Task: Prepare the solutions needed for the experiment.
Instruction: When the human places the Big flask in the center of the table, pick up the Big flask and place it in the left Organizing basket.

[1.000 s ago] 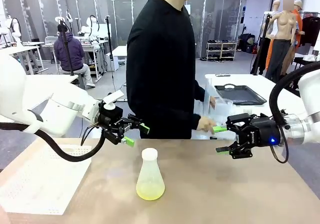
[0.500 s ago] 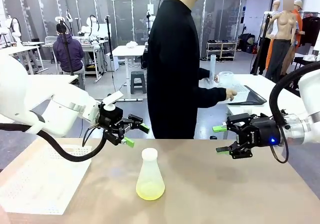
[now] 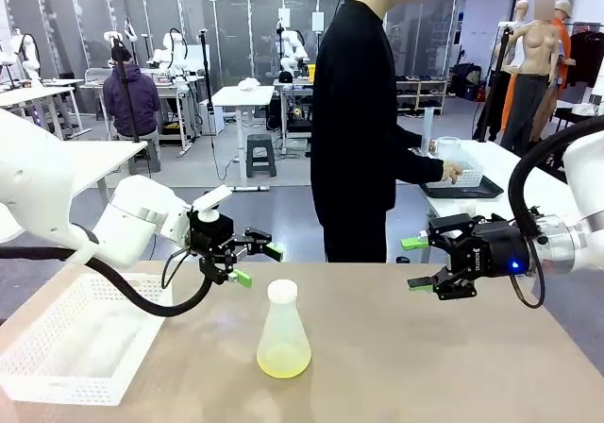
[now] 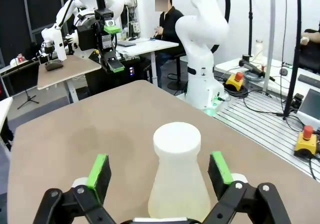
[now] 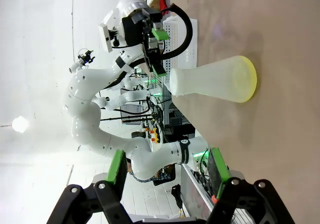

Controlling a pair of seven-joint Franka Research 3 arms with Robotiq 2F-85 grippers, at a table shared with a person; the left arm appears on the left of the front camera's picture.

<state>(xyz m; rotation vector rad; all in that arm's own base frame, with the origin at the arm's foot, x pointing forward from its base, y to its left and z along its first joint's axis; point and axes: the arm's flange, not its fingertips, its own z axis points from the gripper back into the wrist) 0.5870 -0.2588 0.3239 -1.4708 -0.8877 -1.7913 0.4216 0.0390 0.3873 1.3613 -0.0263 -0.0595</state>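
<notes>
A clear conical flask [image 3: 283, 333] stands upright in the middle of the table, with a shallow layer of pale yellow-green solution [image 3: 283, 362] at its bottom. My left gripper [image 3: 256, 262] hovers open just left of and above the flask's neck; in the left wrist view the flask [image 4: 178, 179] sits between and beyond the green pads [image 4: 98, 170]. My right gripper [image 3: 417, 263] is open to the right of the flask, above the table and apart from it. The right wrist view shows the flask [image 5: 215, 82] sideways, with my right gripper [image 5: 168, 168] holding nothing.
A white perforated basket [image 3: 71, 343] sits at the table's left front. A person in black [image 3: 363, 130] stands behind the far edge, turned toward a side table with a dark tray [image 3: 462, 187] and clear labware [image 3: 451, 154]. The table right of the flask is bare.
The person has stepped right and turned to the side table with the labware. My left arm has shifted slightly, and the white basket now shows more fully. My right gripper has not moved.
</notes>
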